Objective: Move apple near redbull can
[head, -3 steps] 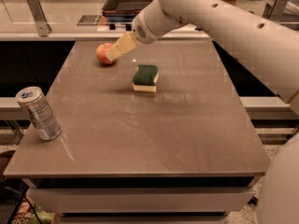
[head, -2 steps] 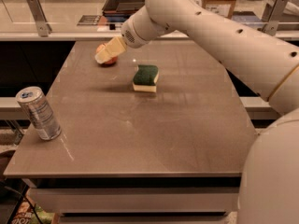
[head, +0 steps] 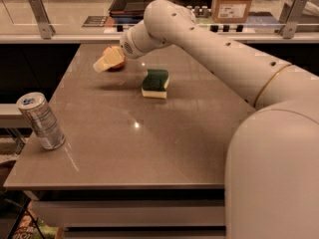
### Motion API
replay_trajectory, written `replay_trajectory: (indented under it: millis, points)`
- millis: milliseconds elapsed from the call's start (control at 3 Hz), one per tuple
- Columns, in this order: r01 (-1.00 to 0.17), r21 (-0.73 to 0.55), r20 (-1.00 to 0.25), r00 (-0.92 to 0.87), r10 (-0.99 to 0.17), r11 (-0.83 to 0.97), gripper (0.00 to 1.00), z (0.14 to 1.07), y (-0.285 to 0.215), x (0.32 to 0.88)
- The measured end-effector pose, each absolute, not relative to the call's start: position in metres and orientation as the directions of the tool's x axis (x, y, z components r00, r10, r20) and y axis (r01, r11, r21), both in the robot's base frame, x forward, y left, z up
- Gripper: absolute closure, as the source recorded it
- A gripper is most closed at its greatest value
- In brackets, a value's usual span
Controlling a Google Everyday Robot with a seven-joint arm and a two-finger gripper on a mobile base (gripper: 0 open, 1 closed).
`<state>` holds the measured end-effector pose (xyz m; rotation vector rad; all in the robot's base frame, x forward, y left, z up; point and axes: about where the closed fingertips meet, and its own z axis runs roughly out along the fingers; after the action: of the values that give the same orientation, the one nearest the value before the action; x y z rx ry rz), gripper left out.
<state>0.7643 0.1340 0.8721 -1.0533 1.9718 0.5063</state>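
Note:
The red-orange apple (head: 120, 62) lies at the far left of the brown table (head: 149, 148), mostly covered by my gripper (head: 105, 61). The gripper reaches in from the right and sits right at the apple, over its front-left side. The redbull can (head: 41, 121), slim and silver-grey with a bluish top, stands upright at the table's near left edge, well apart from the apple and the gripper.
A green-and-yellow sponge (head: 155, 82) lies to the right of the apple, under my forearm (head: 219, 49). A counter with a glass rail (head: 60, 34), a dark tray and a cardboard box (head: 233, 3) runs behind the table. My arm's base fills the lower right.
My arm has swung left and a little nearer, so the gripper now covers more of the apple. The apple, the sponge and the can have not moved.

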Motion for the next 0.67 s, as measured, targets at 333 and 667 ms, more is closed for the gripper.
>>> replay_trajectory:
  millis: [333,667]
  points:
    - [-0.824,-0.040,-0.823,-0.294,-0.487,0.565,0.00,0.861,0.137,0.782]
    - [-0.829,-0.050,-0.828,-0.278,-0.488,0.557,0.00,0.853,0.136,0.799]
